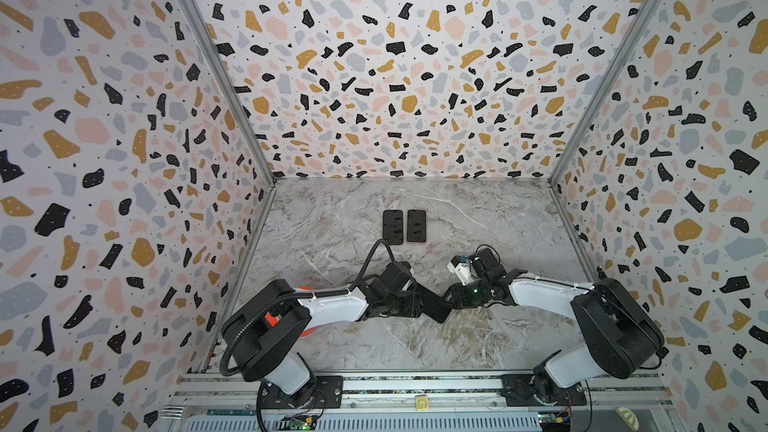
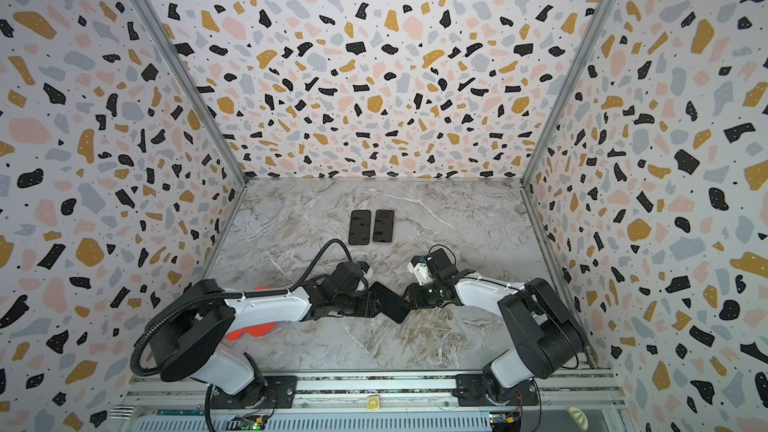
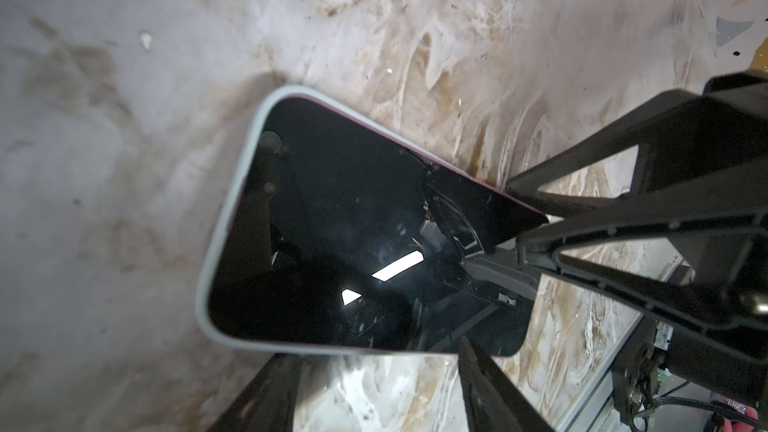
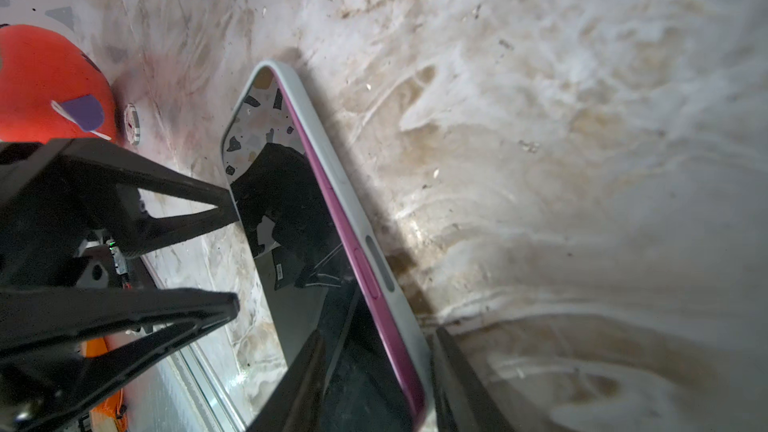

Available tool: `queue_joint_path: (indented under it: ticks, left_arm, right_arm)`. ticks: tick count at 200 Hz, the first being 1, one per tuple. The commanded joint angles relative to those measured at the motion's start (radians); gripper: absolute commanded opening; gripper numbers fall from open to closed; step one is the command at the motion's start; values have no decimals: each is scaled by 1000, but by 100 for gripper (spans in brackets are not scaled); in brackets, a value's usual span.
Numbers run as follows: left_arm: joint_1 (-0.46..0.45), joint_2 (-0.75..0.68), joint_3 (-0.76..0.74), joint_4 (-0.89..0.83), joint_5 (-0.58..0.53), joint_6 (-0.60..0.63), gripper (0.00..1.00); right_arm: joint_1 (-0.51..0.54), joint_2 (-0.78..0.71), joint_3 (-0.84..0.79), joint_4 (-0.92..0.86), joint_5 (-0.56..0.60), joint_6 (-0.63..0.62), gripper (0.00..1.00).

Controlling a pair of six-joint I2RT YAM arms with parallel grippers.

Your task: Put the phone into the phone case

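While the two arms meet over the near middle of the bench (image 1: 478, 218), the phone (image 3: 357, 243) sits partly in the phone case (image 3: 232, 209). Its dark screen faces up and a pale grey rim wraps the far end and one long side. Along the other long side, seen from the right wrist camera, the magenta edge of the phone (image 4: 332, 209) stands proud above the grey wall of the case (image 4: 328, 135), so I'd judge that side is not yet pressed home. What seems left is seating that edge and the near corners.

In both top views the pair lies tilted between the two wrists, phone (image 1: 434, 309) (image 2: 390, 303), low over the bench; I can't tell whether a corner rests on it.

The left gripper (image 3: 374, 388) has its fingers (image 3: 490, 388) part-way open along the near long side of the phone. The right gripper (image 4: 374, 380) straddles the long, raised edge with its fingers (image 4: 461, 380) part-way open, one over the screen and one outside the case wall. Whether either pair actually pinches I cannot say for sure.

Two more dark phones (image 1: 405, 226) lie side by side farther back, well apart from the work, and an orange object (image 4: 45, 81) sits near the left arm.
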Motion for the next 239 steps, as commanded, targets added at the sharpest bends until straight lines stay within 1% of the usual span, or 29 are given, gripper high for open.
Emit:
queue_joint_path:
  ticks: [1, 15, 51, 81, 98, 123, 163, 195, 222, 239]
  left_arm:
    - [0, 52, 35, -1, -8, 32, 62]
    - [1, 72, 56, 1, 1, 41, 56]
    - [2, 102, 98, -17, 8, 69, 48]
    - [1, 102, 97, -18, 14, 67, 42]
    - [0, 86, 75, -22, 36, 53, 42]
    - [-5, 40, 36, -59, 89, 20, 44]
    - [-49, -7, 4, -133, 157, -26, 46]
    - [-87, -10, -1, -169, 167, -48, 46]
    - [-92, -17, -15, -175, 171, -56, 46]
    - [-92, -14, -21, -172, 164, -58, 43]
  right_arm:
    - [24, -34, -40, -3, -22, 33, 42]
    - [33, -48, -58, 1, -23, 44, 41]
    - [65, -86, -93, 14, -21, 77, 39]
    - [95, -110, -116, 23, -19, 108, 37]
    - [109, -119, -124, 27, -16, 120, 37]
    - [121, -132, -122, 14, -3, 129, 37]
    - [138, -144, -110, -24, 27, 138, 37]
    - [152, -163, -122, -36, 37, 155, 37]
    - [170, -174, -134, -37, 44, 165, 37]
    - [183, -173, -143, -27, 44, 176, 38]
